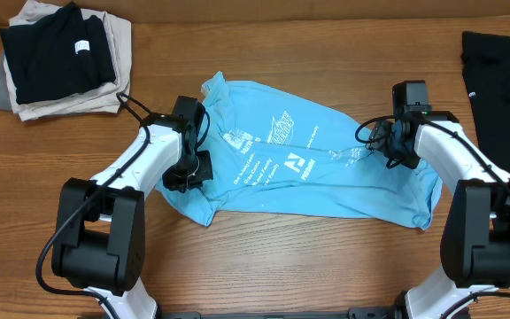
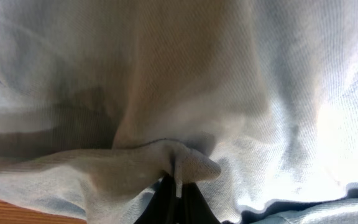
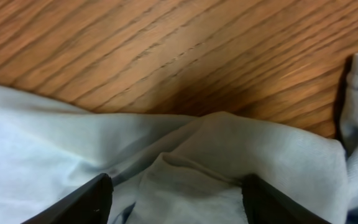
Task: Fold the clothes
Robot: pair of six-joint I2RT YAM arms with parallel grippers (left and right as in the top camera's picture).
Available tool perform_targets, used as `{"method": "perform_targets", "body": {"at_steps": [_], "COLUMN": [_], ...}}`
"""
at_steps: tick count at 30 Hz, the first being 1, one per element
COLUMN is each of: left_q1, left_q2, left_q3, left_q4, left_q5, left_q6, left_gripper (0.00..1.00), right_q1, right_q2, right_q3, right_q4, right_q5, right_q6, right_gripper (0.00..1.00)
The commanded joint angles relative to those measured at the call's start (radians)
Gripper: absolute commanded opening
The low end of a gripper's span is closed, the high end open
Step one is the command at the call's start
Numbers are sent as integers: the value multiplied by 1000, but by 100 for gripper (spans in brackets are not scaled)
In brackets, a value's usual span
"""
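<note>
The sky-blue T-shirt point(image 1: 308, 168) lies crumpled across the middle of the table, white print facing up. My left gripper point(image 1: 187, 173) is at the shirt's left edge and is shut on a fold of the shirt point(image 2: 179, 165); blue cloth fills the left wrist view. My right gripper point(image 1: 395, 146) is over the shirt's upper right part. Its fingers are wide open point(image 3: 176, 190) on either side of a raised ridge of shirt cloth point(image 3: 185, 177), with bare wood beyond.
A stack of folded clothes, black point(image 1: 51, 53) on beige point(image 1: 104, 93), sits at the back left. Another black garment point(image 1: 503, 71) lies at the far right. The wooden tabletop point(image 1: 264, 257) is bare in front of the shirt.
</note>
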Motion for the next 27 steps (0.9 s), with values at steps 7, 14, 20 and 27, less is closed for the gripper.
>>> {"method": "perform_targets", "body": {"at_steps": [7,14,20,27], "left_q1": [5,5,5,5], "left_q2": [13,13,13,-25], "left_q3": [-2,-2,-2,60], "left_q4": [-2,-2,-3,-63], "left_q5": [11,10,10,9], "left_q6": [3,3,3,9], "left_gripper": [4,4,4,4], "right_q1": [-2,-2,-3,-21], "right_q2": [11,11,11,3], "right_q3": [24,24,31,195], "right_q4": [19,18,8,-163], "right_q5": [34,34,47,64], "right_q6": [18,18,22,102], "right_gripper": [38,28,18,4]}}
